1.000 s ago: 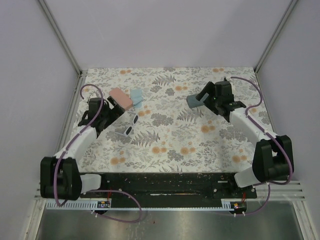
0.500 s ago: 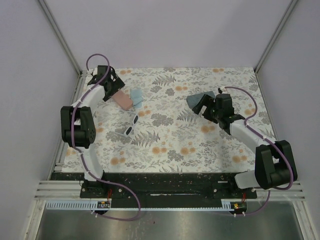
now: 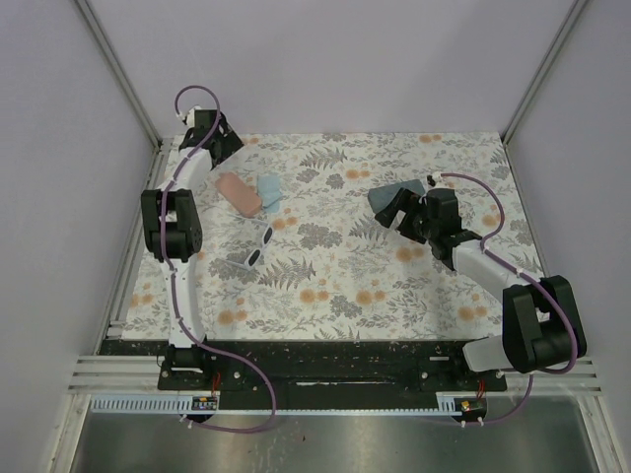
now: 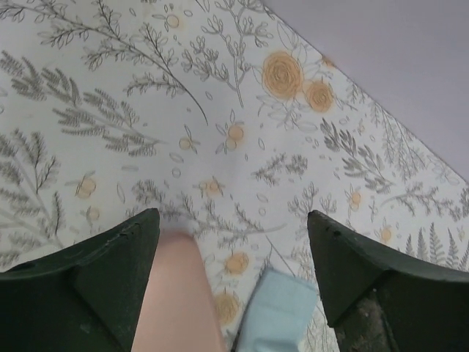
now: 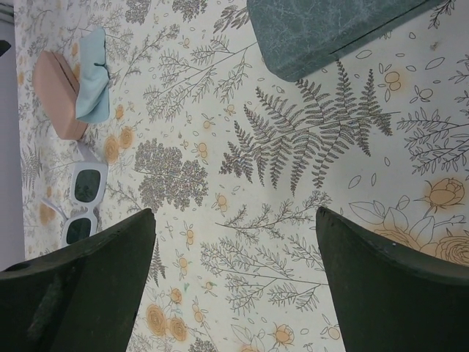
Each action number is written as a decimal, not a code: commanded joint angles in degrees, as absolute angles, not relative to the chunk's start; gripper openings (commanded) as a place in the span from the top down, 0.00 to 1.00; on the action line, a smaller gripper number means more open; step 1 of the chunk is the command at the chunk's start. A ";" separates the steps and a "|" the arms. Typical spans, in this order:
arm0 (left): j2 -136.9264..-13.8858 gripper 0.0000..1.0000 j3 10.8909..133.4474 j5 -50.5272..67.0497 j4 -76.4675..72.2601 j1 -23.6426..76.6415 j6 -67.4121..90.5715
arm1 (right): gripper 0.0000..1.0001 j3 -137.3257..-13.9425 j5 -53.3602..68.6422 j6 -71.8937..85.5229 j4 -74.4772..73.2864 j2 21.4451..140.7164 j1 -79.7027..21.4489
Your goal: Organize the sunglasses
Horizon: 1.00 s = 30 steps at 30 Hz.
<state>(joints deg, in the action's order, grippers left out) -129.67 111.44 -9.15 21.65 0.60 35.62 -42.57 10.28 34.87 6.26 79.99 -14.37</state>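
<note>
Lying on worktop (image 3: pixel 335 286): whitish sunglasses (image 3: pixel 258 246), near pink case (image 3: pixel 239 193); we see them untouched.
Left fingers (image 4: pixel 110 271): spread wide, empty, behind pink case.
Right fingers (image 5: pixel 95 279): spread wide, empty, near grey-blue case (image 5: pixel 322 33).

No readable txt, brand, nr or sign in any view. A small board (image 3: pixel 204 401) on the near rail, left side, and a second board (image 3: pixel 470 404) at the near right carry tiny coloured marks, too small to read. The tablecloth (image 3: pixel 345 281) print is ferns & flowers only.
</note>
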 commanded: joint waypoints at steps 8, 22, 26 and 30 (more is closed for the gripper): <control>-140.90 0.30 118.85 3.58 25.41 -3.60 39.11 | 0.02 -41.13 11.16 34.63 9.58 76.38 -14.50; -116.90 0.40 76.48 13.72 6.87 4.39 37.28 | 0.03 -37.71 10.02 35.60 14.05 77.52 -14.50; -118.99 0.38 79.18 17.13 11.41 7.20 32.18 | 0.03 -37.35 10.72 35.68 15.12 78.48 -14.59; -118.92 0.34 77.53 15.56 11.61 8.70 30.15 | 0.03 -36.39 10.37 35.68 16.34 78.57 -14.50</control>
<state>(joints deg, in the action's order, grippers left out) -118.02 78.74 14.48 9.50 7.70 34.37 -37.21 10.22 35.79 11.94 78.52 -14.35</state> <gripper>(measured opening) 0.643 0.968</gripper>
